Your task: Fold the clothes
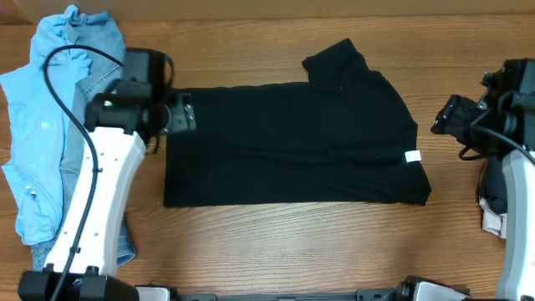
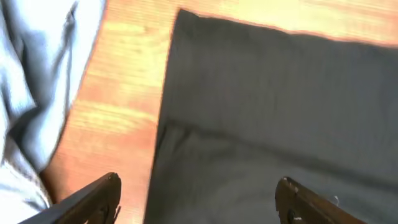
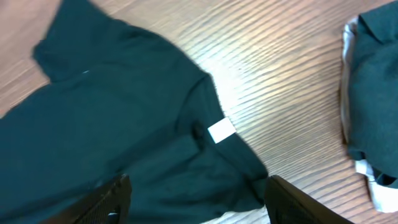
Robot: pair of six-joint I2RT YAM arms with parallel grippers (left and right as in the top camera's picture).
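Both wide, holding nothing: left gripper (image 1: pixel 187 114), right gripper (image 1: pixel 440 121) | black T-shirt (image 1: pixel 292 142) mid frame, maybe half folded | next: pinch left edge, fold over

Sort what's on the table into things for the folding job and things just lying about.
For the job: black T-shirt, spread flat; light blue shirt and jeans, heaped at the left.
Lying about: dark folded cloth at the right edge, apparently already folded.
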